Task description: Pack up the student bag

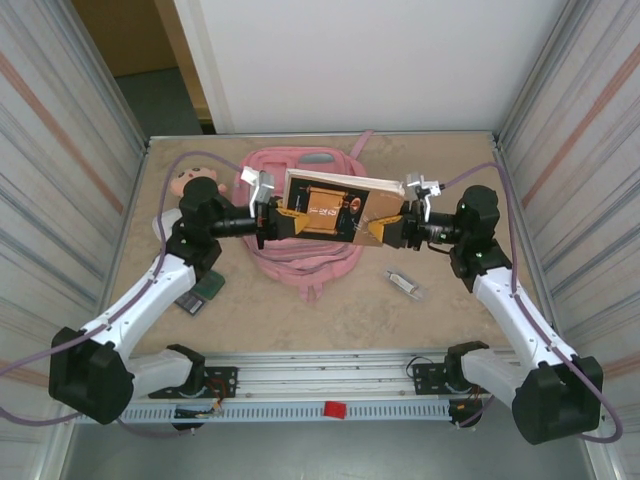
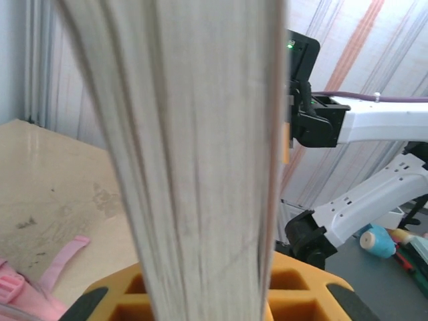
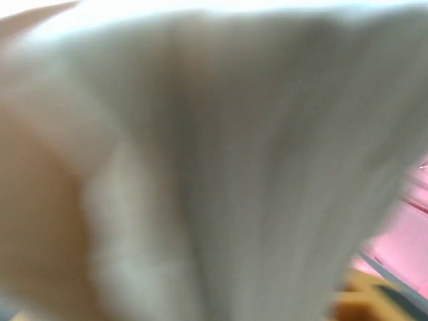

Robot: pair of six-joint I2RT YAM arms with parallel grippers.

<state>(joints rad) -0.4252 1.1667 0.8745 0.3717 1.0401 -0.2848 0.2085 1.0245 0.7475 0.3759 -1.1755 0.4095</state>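
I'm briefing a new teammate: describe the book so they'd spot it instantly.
Above the pink backpack mid-table, the left gripper and right gripper hold the book between them. It is the only flat, raised thing: dark cover, orange-gold print, pale page edges.

The book (image 1: 325, 208) spans right over the student bag (image 1: 300, 265), so the drop from above is blocked. Bare table (image 1: 330, 315) lies open in front; a small clear object (image 1: 403, 284) sits to the bag's right, a plush doll (image 1: 190, 183) back left.
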